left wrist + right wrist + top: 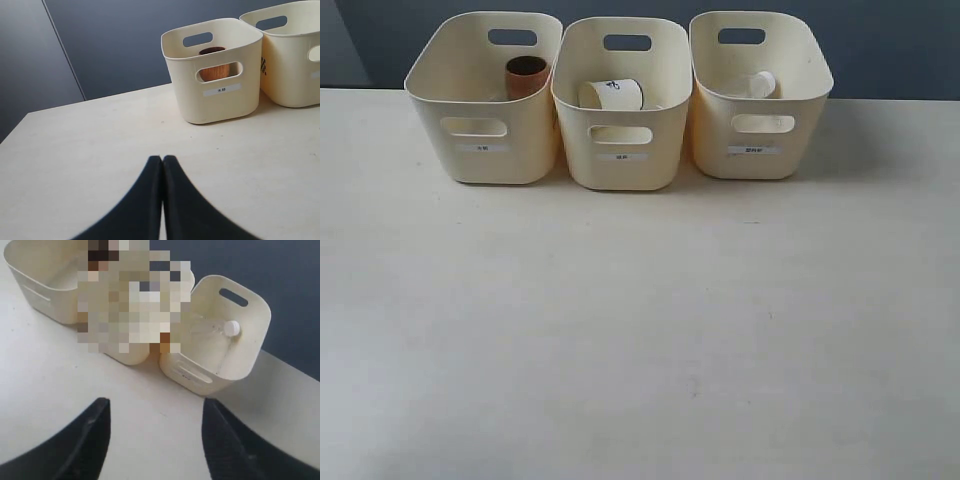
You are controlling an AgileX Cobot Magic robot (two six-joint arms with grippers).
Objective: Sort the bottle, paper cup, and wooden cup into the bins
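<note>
Three cream bins stand in a row at the back of the table. The left bin (pixel 485 95) (pixel 212 75) holds the wooden cup (pixel 526 76) (pixel 215 67), upright. Inside the middle bin (pixel 623 105) the paper cup (pixel 611 95) lies on its side. In the right bin (pixel 758 95) (pixel 220 335) the clear bottle (pixel 753 86) (pixel 212 330) lies with its white cap up against the wall. My left gripper (pixel 163 159) is shut and empty, over bare table short of the left bin. My right gripper (pixel 156 407) is open and empty, short of the right bin. Neither arm shows in the exterior view.
The light tabletop (pixel 640 330) stretches out in front of the bins. A dark blue-grey wall (pixel 880 45) runs behind them. The table's left edge (pixel 12 131) shows in the left wrist view.
</note>
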